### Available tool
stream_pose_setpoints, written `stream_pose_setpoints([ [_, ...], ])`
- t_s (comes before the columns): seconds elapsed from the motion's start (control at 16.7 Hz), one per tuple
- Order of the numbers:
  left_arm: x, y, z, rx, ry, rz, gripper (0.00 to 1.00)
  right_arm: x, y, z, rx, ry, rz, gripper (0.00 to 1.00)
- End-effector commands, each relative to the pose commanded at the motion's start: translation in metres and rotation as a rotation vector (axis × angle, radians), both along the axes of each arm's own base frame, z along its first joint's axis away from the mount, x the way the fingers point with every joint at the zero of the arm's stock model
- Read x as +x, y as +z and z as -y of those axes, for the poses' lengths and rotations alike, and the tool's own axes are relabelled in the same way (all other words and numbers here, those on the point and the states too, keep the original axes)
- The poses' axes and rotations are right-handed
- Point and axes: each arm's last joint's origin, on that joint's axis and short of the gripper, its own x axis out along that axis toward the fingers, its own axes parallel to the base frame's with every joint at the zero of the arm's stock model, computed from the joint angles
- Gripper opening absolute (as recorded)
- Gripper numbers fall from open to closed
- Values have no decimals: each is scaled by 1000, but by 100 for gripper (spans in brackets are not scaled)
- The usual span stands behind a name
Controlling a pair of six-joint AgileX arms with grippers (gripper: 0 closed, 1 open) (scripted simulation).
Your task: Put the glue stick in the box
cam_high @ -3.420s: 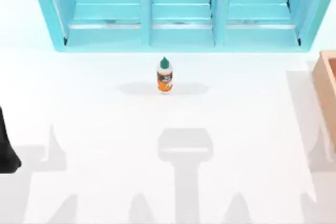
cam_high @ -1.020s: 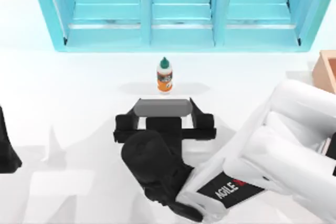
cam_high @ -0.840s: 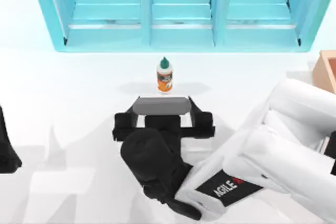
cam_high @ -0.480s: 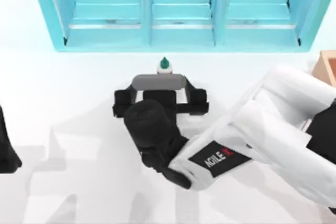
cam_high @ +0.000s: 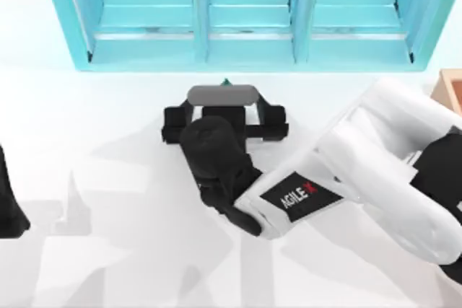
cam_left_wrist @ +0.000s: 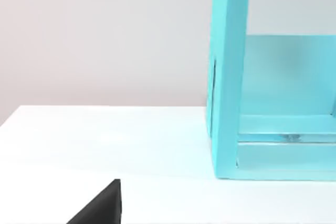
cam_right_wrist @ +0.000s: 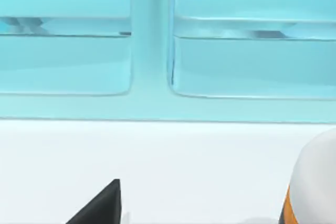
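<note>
The right gripper (cam_high: 225, 100) hangs over the glue stick (cam_high: 226, 81) just in front of the cyan shelf unit (cam_high: 245, 16), near its middle compartment. From above, the green cap tip peeks out past the gripper's grey bar, on the shelf side. In the right wrist view the bottle's white shoulder and orange label (cam_right_wrist: 314, 182) sit well apart from the one dark finger (cam_right_wrist: 100, 205) in view. The jaws are spread.

One glue stick stands on the white desk (cam_high: 108, 178). One wood-coloured box (cam_high: 450, 86) sits to the right of the shelf unit, its corner visible beyond the right arm. The shelf unit has three compartments. The left arm (cam_high: 9, 203) is parked far left of the shelf unit, by the desk's edge.
</note>
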Motion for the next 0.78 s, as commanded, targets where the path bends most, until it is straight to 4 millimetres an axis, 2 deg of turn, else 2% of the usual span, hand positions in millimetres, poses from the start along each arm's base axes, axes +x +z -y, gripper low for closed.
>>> stream_pose_setpoints([
  [0.78, 0, 0, 0, 0, 0, 0, 100, 0, 0, 0, 0, 0, 0, 2],
])
